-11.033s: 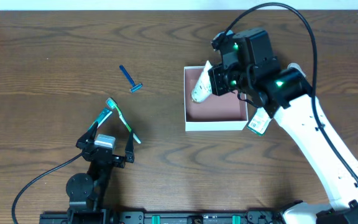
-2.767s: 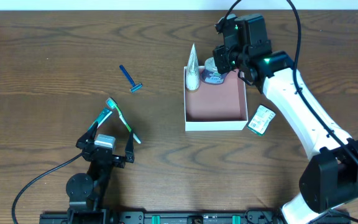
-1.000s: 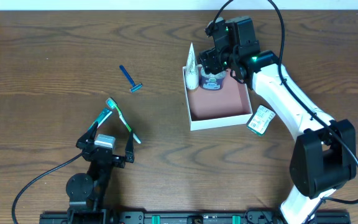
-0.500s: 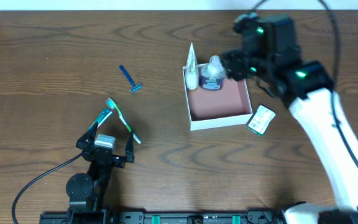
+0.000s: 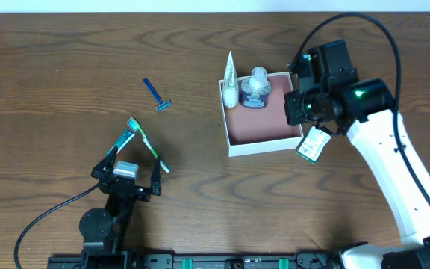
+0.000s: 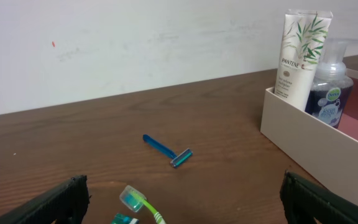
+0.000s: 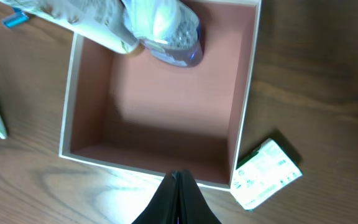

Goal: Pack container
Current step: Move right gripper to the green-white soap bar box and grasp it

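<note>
Since the right fingers point(image 7: 178, 194) are pressed together on nothing, I read this as the gap between picks. Container point(image 5: 266, 146) sits on the worktop point(image 5: 51, 67), directly below and ahead of them. Pantene tube point(image 5: 231, 77) and pump bottle point(image 5: 254, 88) stand upright against its far wall, away from the fingertips; rest of the pink floor is bare. Small green-and-white carton point(image 7: 267, 173) lies outside the container, just right of the fingertips at the near corner. Can't tell if it touches the wall.

Likely next pick. To do it well:
- Spread the fingers first, come down square over the carton, pinch across its narrow sides.
- Keep off the thin cardboard wall; it looks easy to shove.
- Lift above the rim before crossing, then set down on bare floor clear of tube and bottle. Both look tippy.

Left fingers point(image 6: 61, 199) are spread wide, holding nothing. Green toothbrush point(image 5: 149, 148) is just ahead of them, blue razor point(image 5: 156, 96) further out.
</note>
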